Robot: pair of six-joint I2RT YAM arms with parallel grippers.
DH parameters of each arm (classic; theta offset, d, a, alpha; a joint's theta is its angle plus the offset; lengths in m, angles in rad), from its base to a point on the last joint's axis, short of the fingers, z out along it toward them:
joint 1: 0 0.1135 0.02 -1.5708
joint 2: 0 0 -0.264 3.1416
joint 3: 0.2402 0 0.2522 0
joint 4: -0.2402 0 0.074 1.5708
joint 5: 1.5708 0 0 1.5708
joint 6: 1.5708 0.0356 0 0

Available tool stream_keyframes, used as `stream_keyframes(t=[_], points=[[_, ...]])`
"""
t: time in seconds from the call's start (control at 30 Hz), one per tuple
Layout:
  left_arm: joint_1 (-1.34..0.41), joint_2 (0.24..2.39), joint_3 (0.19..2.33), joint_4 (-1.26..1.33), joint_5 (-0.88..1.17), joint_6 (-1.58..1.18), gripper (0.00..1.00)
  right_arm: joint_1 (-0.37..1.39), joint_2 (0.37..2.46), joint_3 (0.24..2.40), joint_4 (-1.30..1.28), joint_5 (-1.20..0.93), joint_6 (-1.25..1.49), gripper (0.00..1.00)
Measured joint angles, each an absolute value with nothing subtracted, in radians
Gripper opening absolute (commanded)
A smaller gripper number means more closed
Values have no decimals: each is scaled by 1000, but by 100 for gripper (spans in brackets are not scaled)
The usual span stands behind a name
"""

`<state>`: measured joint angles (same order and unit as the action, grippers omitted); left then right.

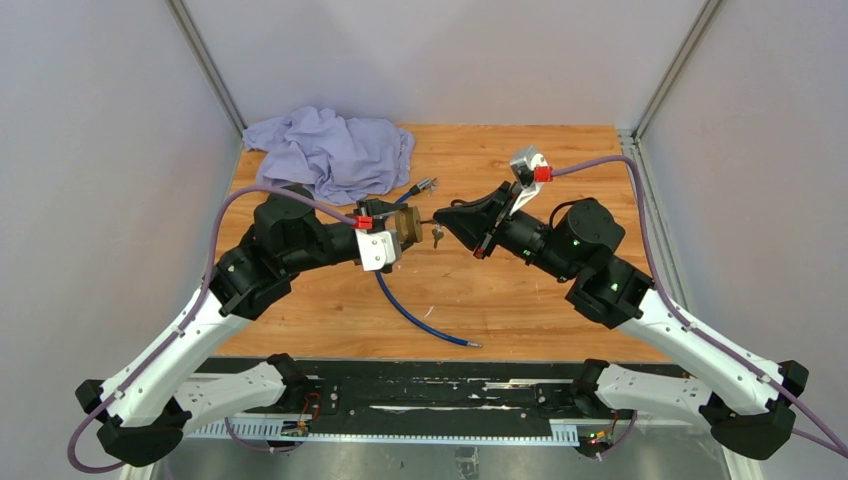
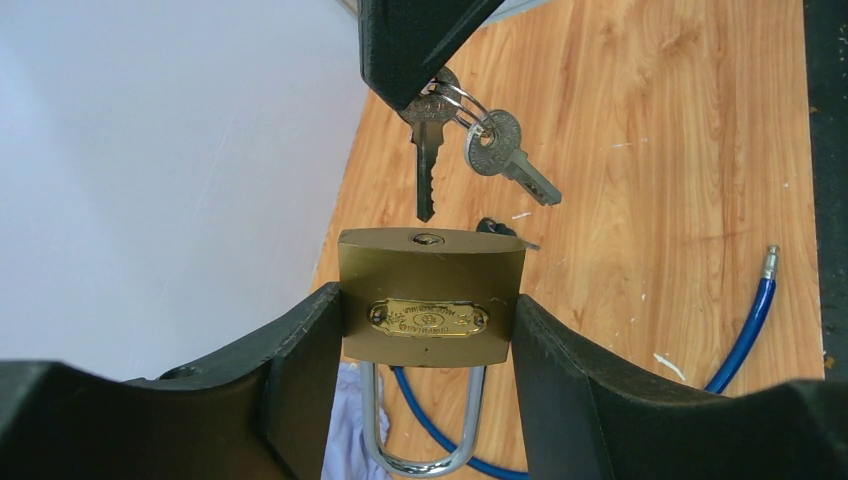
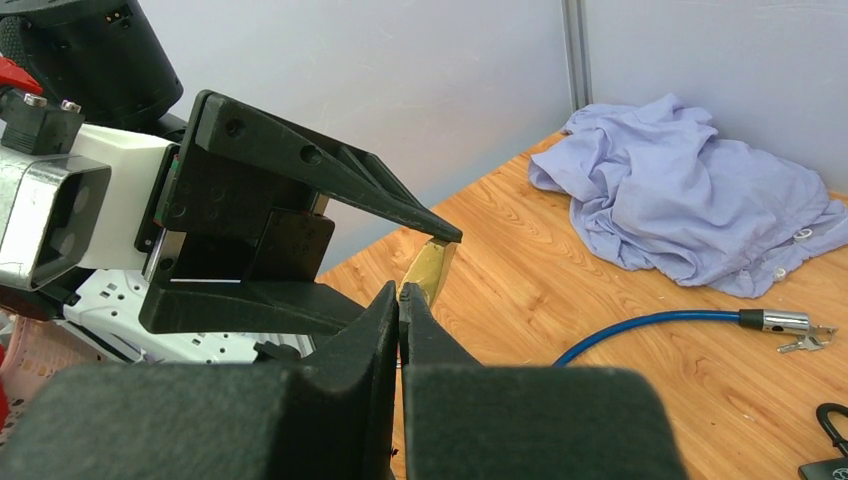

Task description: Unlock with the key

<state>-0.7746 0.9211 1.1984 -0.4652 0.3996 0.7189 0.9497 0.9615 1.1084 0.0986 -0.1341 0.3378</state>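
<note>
Between left fingers (image 2: 290,385), a padlock (image 2: 430,275) bears an unreadable nameplate (image 2: 428,318).

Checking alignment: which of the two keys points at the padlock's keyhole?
The darker key, hanging straight down above the keyhole; the silver round-headed key angles off sideways.

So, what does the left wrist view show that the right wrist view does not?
Only the left wrist: the key, pinched by the right end effector, its tip near the keyhole but not inside, a second key on the ring, and the shackle. Only the right wrist: the purple cloth. Both: the brass padlock, the blue cable, the wooden table.
</note>
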Motion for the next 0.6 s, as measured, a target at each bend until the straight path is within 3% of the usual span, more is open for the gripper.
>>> stream_keyframes(t=[0.6], points=[[-775, 921, 1198, -466, 396, 719, 0, 959, 981, 1108, 108, -126, 337, 1]])
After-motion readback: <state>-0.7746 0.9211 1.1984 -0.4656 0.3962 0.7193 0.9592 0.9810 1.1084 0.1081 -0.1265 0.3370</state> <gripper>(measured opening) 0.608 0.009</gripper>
